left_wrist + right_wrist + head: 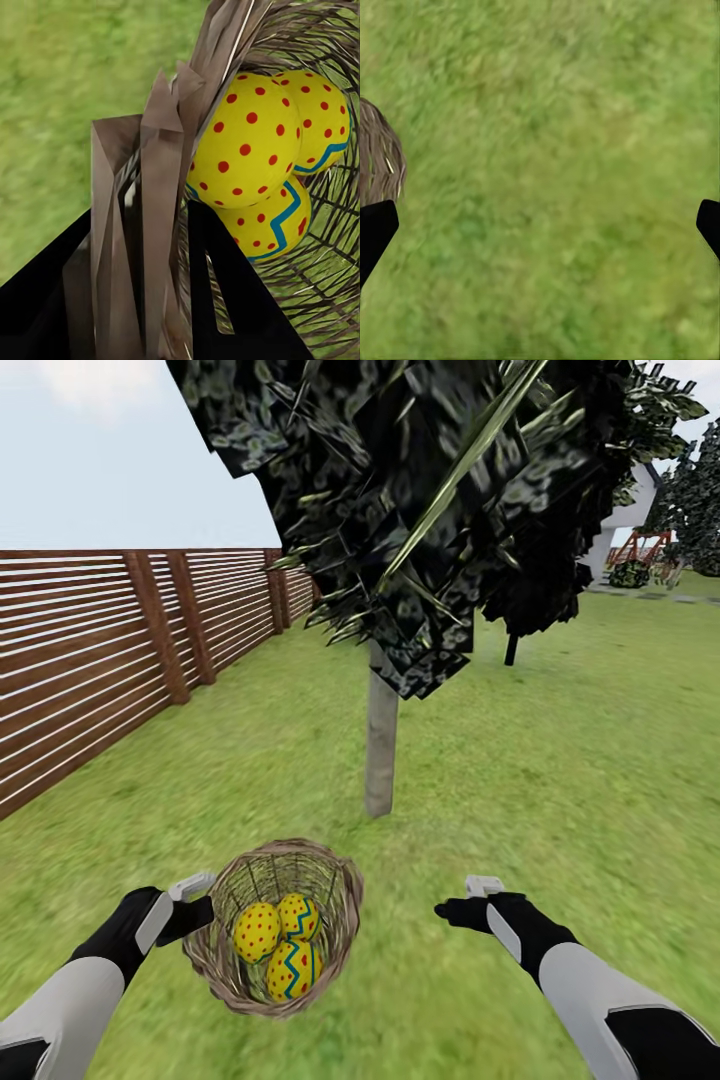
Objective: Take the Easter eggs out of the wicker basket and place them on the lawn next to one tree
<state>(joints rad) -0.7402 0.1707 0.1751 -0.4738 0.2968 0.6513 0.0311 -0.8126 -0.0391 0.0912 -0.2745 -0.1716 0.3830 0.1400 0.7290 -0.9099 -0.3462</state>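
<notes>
Before the tree [381,745], left tool [200,908] grips wicker basket [340,920]; right tool [452,908] wide.

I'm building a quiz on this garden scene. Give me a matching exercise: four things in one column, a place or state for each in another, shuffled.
1. Easter eggs
2. left gripper
3. right gripper
4. tree

a. open over bare lawn
b. stands behind the basket
c. shut on the wicker basket rim
d. lie inside the basket

Pairs: 1-d, 2-c, 3-a, 4-b

slatted fence [90,660], white house [630,510], sky [100,450]
</notes>
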